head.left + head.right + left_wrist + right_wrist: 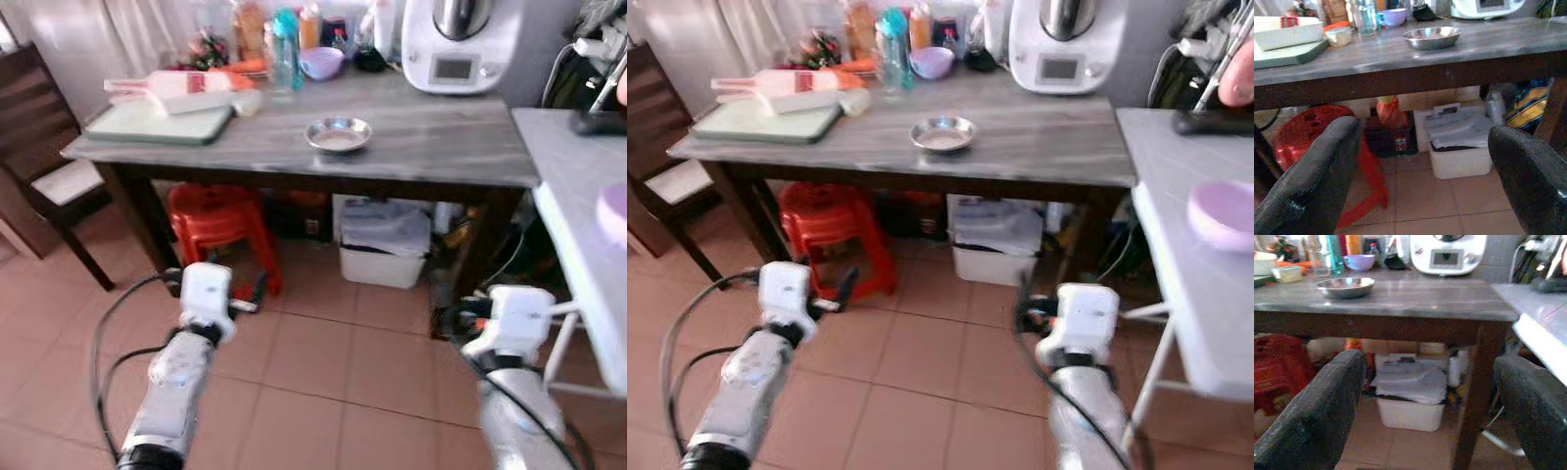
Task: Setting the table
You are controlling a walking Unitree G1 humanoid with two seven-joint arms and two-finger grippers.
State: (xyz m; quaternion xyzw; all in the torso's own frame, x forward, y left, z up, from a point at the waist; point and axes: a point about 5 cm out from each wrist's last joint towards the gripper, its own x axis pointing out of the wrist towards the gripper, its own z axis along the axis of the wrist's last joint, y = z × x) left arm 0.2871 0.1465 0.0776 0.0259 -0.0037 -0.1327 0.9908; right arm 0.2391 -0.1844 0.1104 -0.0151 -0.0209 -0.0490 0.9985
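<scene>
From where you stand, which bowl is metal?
The shallow steel bowl alone near the grey table's front edge; the small bowl at the back is purple.

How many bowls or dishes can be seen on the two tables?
3: a metal bowl mid-table, a purple bowl among the back clutter, a pink dish on the white table; others may be hidden.
</scene>
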